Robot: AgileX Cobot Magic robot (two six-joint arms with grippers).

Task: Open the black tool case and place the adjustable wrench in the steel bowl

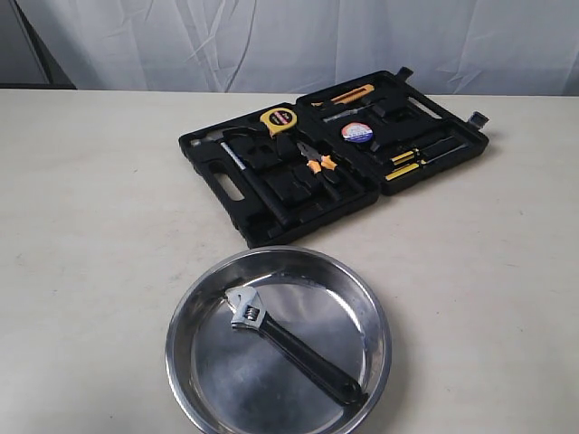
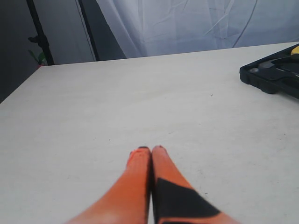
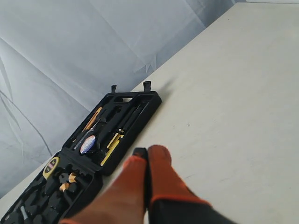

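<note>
Grip mid-handle likely suits the stiff, head-heavy silver-and-black adjustable wrench [image 1: 294, 348] in the shiny round steel bowl [image 1: 172, 334] — left gripper [image 2: 150, 148], right gripper [image 3: 147, 150] both closed, empty.

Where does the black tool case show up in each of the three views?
Exterior view: the black tool case lies open beyond the steel bowl.
Left wrist view: only one corner shows, cut by the frame edge, well apart from the left gripper.
Right wrist view: the open case lies just ahead of the right gripper.
Shared landmark: the white curtain behind the table.
</note>
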